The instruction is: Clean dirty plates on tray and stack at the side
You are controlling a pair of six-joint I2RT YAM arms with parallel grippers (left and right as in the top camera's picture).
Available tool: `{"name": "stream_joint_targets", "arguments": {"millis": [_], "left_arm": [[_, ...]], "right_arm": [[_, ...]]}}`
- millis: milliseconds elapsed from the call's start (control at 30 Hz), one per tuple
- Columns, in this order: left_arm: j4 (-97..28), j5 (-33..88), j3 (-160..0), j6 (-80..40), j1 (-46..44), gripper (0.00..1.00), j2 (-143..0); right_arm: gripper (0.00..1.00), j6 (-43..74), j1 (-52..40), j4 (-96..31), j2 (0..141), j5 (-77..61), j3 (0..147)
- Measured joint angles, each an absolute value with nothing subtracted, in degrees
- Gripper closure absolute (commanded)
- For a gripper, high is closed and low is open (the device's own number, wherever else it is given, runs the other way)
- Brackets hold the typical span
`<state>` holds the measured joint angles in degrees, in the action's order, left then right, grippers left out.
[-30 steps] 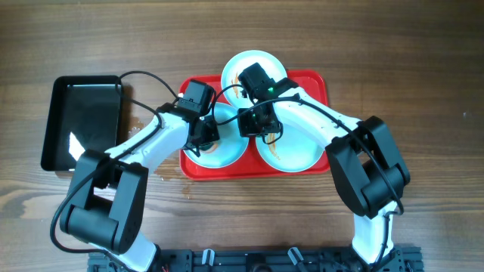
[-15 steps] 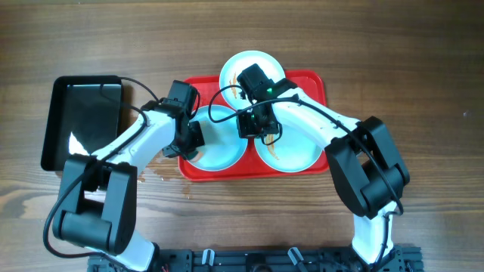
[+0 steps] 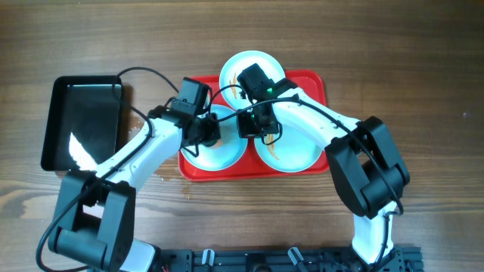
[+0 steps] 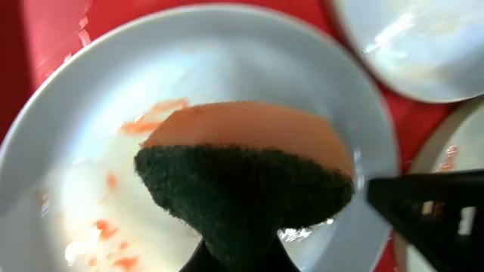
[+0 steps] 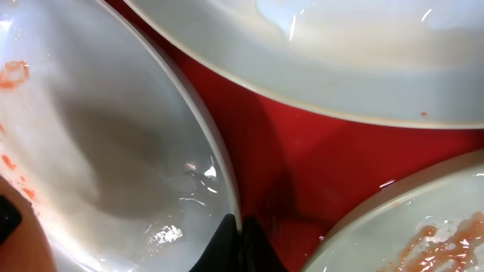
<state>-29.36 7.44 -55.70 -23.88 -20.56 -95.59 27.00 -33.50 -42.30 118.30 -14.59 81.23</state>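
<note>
The red tray [image 3: 314, 83] carries three pale plates. Orange streaks mark the left plate [image 3: 223, 156] [image 4: 106, 121]. My left gripper [image 3: 206, 130] [image 4: 240, 257] is shut on an orange sponge with a dark green scouring face [image 4: 242, 174], held just above this plate. My right gripper [image 3: 253, 125] [image 5: 240, 245] is shut on the right rim of the same plate [image 5: 98, 136]. The far plate [image 3: 253, 62] [image 5: 340, 53] has orange streaks too. Orange-brown smears show on the right plate [image 3: 293, 156] [image 5: 423, 219].
A glossy black tray [image 3: 83, 121] lies on the wooden table left of the red tray. Small wet specks sit on the wood by the red tray's front left corner [image 3: 165, 177]. Both arms cross over the red tray's middle.
My left gripper with the sponge swept left across the left plate, then back to the right. The right gripper has kept still on the plate's rim.
</note>
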Motion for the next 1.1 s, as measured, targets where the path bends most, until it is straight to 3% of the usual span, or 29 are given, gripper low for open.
{"name": "stream_joint_targets", "arguments": {"millis": [500,1100], "left_arm": [[-24.4,7.1,-55.7,-24.9,-20.6,0.96,-101.9],[-36.8,9.6,-57.1,-27.3,-12.4,0.96,-101.6]], "right_arm": [[0.96,27.0,-33.5,-42.3,118.3,-15.0,81.1],[0.96,27.0,-33.5,-42.3,118.3,-15.0,81.1]]}}
